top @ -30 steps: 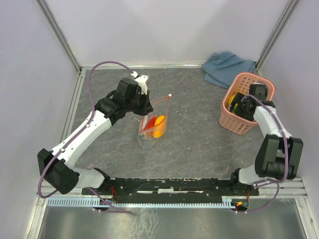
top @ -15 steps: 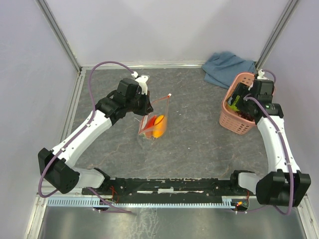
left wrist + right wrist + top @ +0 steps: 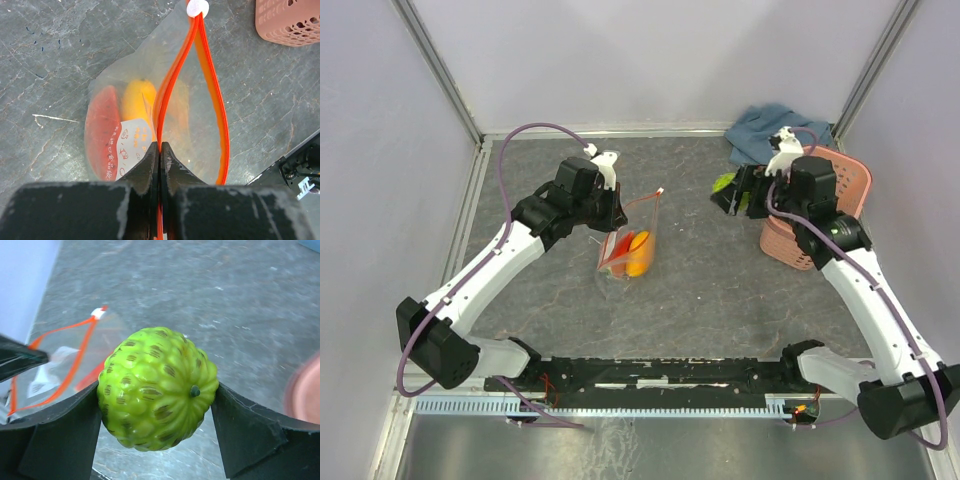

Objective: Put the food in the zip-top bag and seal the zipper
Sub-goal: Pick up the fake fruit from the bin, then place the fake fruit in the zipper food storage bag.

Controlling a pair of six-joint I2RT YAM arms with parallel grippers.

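The clear zip-top bag (image 3: 632, 240) stands open on the table, with the red watermelon wedge (image 3: 101, 131) and the orange fruit (image 3: 139, 102) inside. Its red-orange zipper (image 3: 212, 95) gapes, with a white end piece (image 3: 197, 7) at the far end. My left gripper (image 3: 159, 149) is shut on the zipper strip at the bag's near end. My right gripper (image 3: 157, 405) is shut on a bumpy green toy fruit (image 3: 157, 387), also seen from above (image 3: 725, 183), held in the air right of the bag. The bag also shows in the right wrist view (image 3: 55, 365). Yellow fruit and grapes are not visible.
A pink lattice basket (image 3: 845, 185) stands at the right, behind my right arm, and its corner shows in the left wrist view (image 3: 290, 20). A blue-grey cloth (image 3: 770, 130) lies at the back right. Metal frame posts edge the table.
My right gripper has lifted out of the pink basket holding the green fruit and moved left toward the bag. The left arm and bag have not moved.
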